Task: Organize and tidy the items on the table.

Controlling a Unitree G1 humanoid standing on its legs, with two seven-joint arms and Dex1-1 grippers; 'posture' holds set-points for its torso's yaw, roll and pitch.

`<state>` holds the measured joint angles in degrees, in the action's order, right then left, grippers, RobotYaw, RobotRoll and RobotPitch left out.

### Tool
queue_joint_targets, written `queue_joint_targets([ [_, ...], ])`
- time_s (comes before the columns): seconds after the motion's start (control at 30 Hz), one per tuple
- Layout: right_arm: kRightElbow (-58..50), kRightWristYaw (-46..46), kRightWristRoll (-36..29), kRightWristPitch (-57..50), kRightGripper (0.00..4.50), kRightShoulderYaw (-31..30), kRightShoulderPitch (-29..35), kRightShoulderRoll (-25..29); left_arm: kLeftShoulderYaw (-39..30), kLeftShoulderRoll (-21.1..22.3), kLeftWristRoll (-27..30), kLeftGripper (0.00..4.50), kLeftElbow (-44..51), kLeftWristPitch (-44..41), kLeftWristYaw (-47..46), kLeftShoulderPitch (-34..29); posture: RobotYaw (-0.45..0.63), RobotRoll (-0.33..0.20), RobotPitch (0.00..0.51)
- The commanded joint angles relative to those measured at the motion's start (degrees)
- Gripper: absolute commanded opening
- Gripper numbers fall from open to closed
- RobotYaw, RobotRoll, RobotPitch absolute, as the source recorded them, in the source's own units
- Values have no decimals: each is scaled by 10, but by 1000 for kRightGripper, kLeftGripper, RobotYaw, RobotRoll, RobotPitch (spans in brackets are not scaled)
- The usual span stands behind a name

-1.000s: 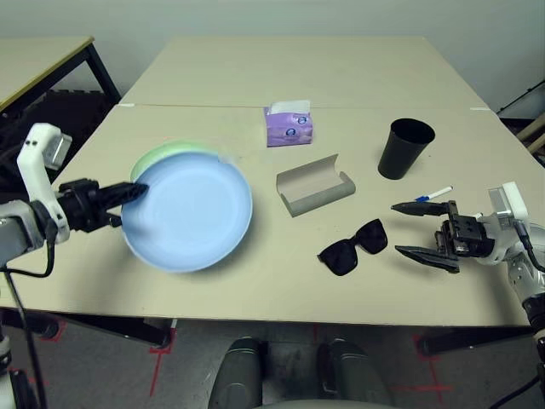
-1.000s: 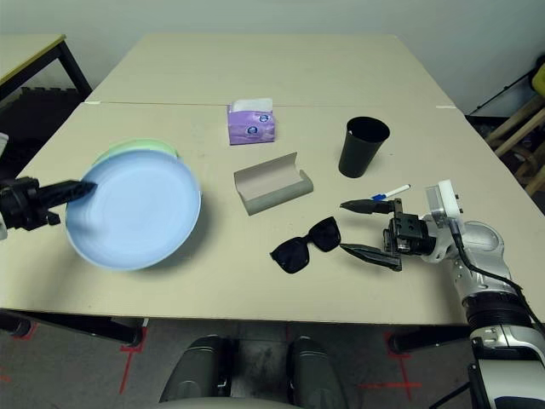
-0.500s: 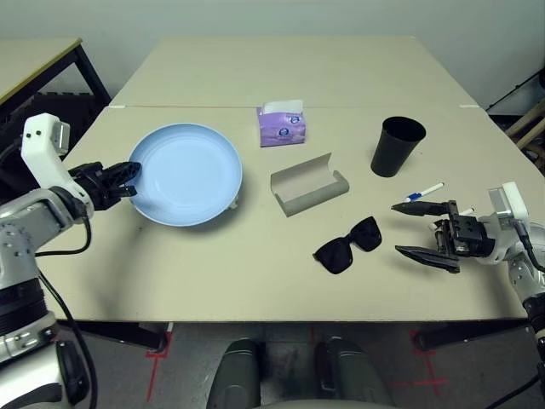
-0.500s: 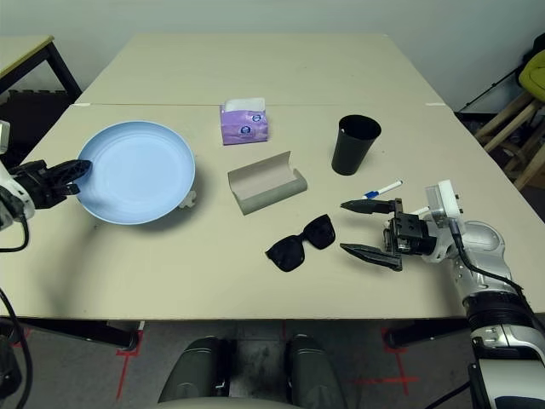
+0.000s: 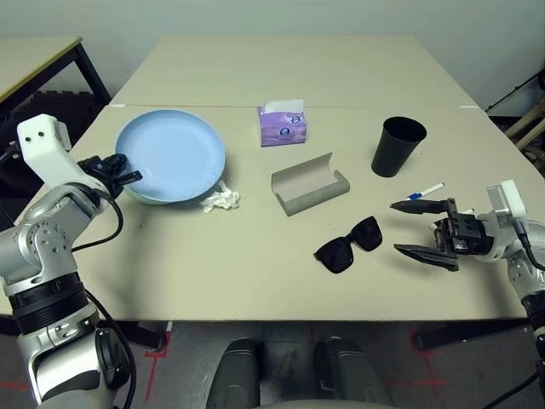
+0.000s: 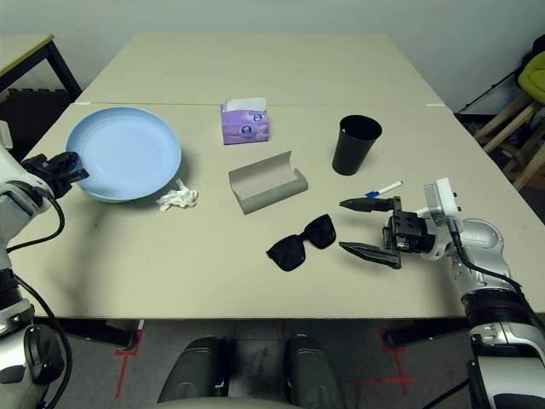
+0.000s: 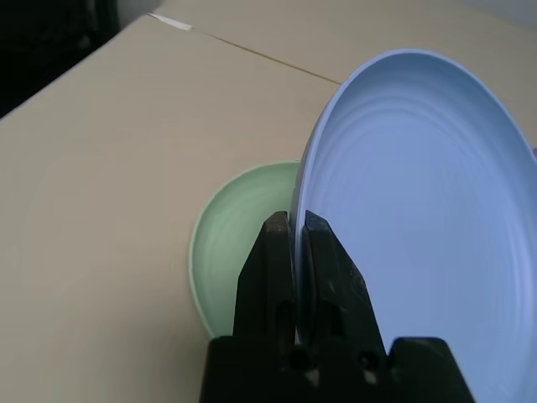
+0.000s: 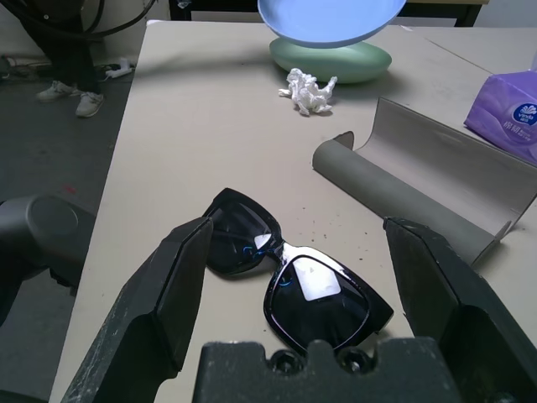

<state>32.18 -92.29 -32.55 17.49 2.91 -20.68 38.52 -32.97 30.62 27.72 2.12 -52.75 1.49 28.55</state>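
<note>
The left gripper (image 7: 294,252), pinching the light blue plate (image 5: 170,155) by its rim, has carried it back over the pale green plate (image 7: 239,248), uncovering a crumpled white tissue (image 5: 219,199) on the surface (image 5: 255,264); stacking looks nearly done. The right gripper (image 5: 423,228) stays spread near the black sunglasses (image 5: 349,244).

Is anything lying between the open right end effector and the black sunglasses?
Nothing visible does. The right end effector is open and points across bare table at the black sunglasses. The grey glasses case lies farther back and the marker pen off to the side.
</note>
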Motion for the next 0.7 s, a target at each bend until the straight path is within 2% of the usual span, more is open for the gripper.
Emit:
queue_joint_targets([
  [0.03, 6, -2, 4, 1, 4500, 5, -2, -2, 5, -7, -25, 19, -5, 19, -24, -2, 106, 0, 63],
  [0.37, 9, -2, 3, 3, 4500, 7, -3, -2, 42, -18, -73, 19, -45, 80, -31, -5, 103, 0, 60],
  [0.5, 5, -2, -4, 1, 4500, 12, 2, 0, 56, -14, -77, 1188, -40, 87, -11, -9, 103, 0, 60],
  [0.7, 8, -2, -4, 5, 4500, 12, 2, -2, 64, -17, -80, 3552, -20, 89, -5, -15, 103, 0, 60],
])
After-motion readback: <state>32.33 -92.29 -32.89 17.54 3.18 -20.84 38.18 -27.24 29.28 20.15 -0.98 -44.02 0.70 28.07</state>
